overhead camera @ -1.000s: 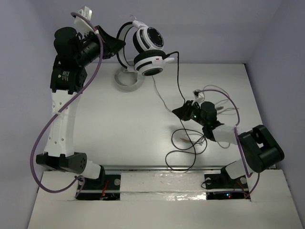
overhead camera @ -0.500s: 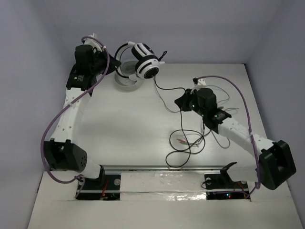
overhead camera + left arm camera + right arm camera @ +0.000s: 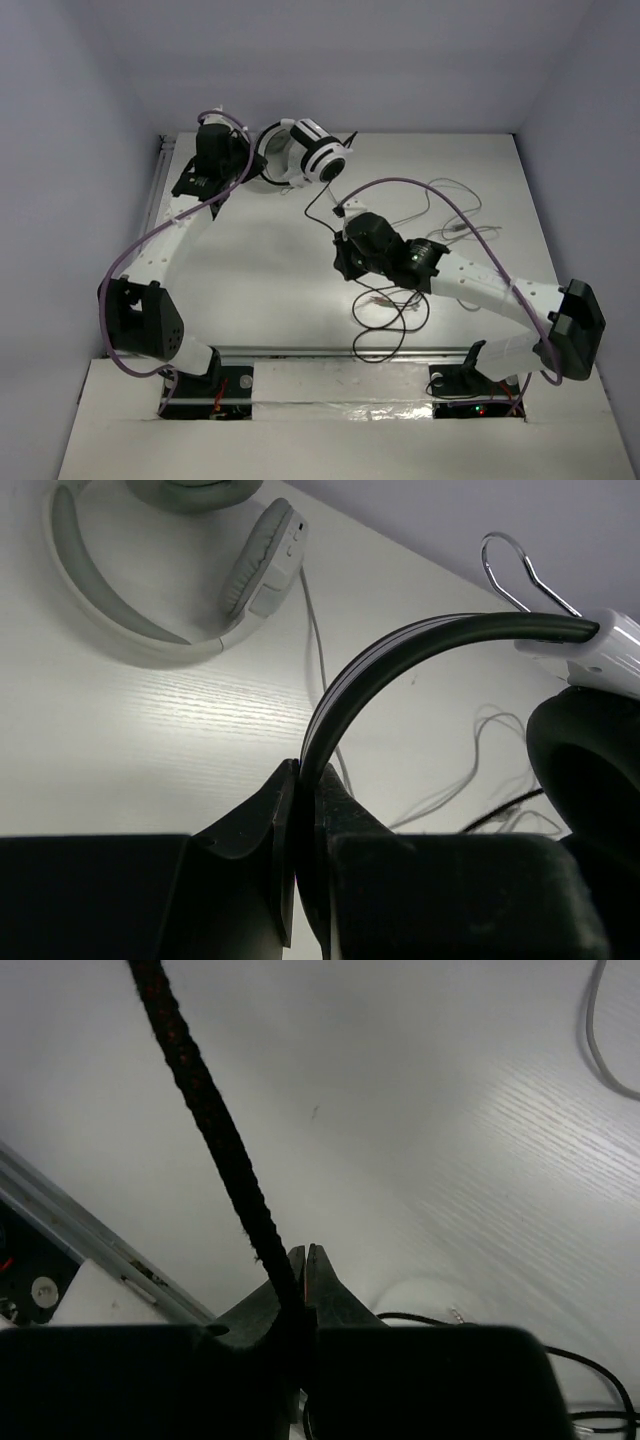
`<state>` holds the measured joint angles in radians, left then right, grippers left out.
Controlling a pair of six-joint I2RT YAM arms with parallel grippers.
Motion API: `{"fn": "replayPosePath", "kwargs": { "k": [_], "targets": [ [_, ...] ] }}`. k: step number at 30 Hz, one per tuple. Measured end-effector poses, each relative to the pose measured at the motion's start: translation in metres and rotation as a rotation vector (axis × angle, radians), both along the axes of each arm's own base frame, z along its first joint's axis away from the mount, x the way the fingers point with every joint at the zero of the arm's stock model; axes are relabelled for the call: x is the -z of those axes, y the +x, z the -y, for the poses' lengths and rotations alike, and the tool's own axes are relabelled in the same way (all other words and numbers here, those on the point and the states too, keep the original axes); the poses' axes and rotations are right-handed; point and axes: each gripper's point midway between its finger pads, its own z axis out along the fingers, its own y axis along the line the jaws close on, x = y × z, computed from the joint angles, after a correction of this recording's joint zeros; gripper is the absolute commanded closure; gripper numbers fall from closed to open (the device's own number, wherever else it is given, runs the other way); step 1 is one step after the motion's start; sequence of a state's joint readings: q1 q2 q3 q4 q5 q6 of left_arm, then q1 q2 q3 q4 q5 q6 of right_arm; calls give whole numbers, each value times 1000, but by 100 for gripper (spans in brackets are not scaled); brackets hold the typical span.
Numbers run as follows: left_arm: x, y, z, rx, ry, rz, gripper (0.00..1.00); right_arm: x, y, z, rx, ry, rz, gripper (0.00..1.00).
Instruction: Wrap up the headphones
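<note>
Pinching cable now, headphones lower.

Robotics lab cell: plain walls around a white table, left arm and right arm mounted.

The left arm, reared high at 10 o'clock a second ago, now lies stretched lower toward 11 o'clock. The left claw brings the headphones down with it, from up in the air to a lower spot well above the tabletop at 12 o'clock. From above, they now hide most of the pale grey headset. The right arm, already reaching in from 4 o'clock before, now reaches across to the centre. The right claw, partly apart a second ago, is now pinched on the cable. The stretch of cable between claw and headphones is much shorter than before.
</note>
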<state>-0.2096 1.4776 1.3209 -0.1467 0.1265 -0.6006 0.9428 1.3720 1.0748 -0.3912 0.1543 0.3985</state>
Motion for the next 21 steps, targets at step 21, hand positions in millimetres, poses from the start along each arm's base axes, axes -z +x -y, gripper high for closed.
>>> {"fn": "replayPosePath", "kwargs": {
  "k": [21],
  "targets": [
    [53, -51, 68, 288, 420, -54, 100, -108, 0, 54, 71, -249, 250, 100]
  ]
}}
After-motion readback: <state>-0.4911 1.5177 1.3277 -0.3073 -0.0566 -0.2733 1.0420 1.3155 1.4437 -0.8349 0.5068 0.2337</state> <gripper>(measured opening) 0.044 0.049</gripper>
